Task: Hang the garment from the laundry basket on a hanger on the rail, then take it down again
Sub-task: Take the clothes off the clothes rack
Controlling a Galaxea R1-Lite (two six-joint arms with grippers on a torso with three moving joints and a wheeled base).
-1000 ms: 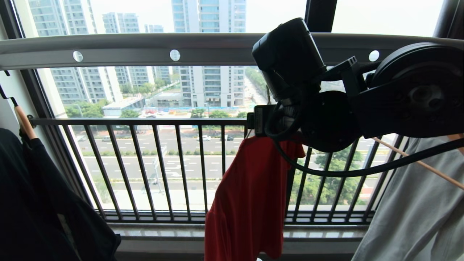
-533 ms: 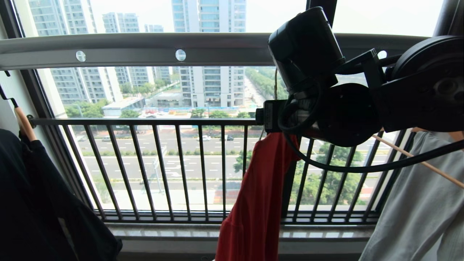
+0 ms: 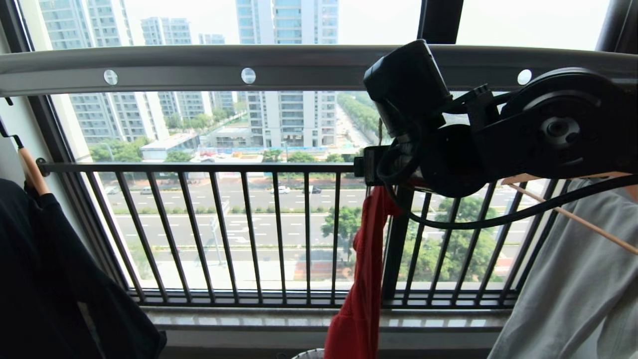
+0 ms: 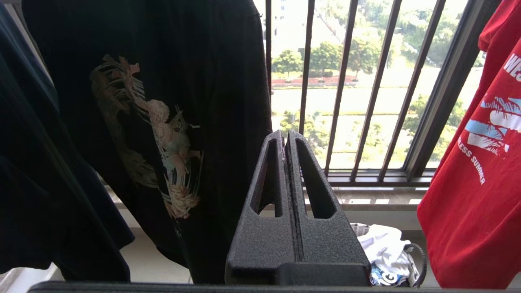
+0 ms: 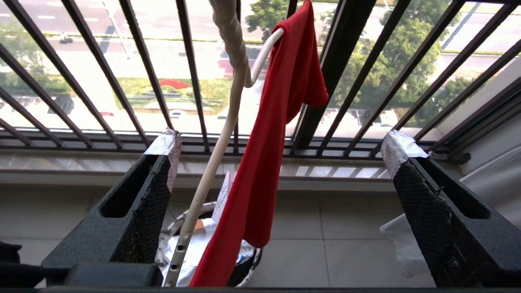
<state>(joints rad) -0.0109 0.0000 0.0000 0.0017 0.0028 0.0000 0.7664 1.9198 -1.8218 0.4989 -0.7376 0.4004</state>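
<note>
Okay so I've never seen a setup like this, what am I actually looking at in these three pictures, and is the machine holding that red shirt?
This is a two-armed robot facing a balcony window. One picture is from its head: the bulky black right arm reaches toward the red shirt's hanger, in front of the long grey metal rail with round holes. The other two come from cameras behind each gripper.

The right gripper is wide open and holds nothing. Between its fingers you see the red short-sleeved T-shirt draped on a thin cream-white wire hanger, above the small round woven-rimmed laundry basket.

The left gripper is shut and empty, parked low beside a hanging black printed T-shirt. A pale grey garment hangs on the right.
</note>
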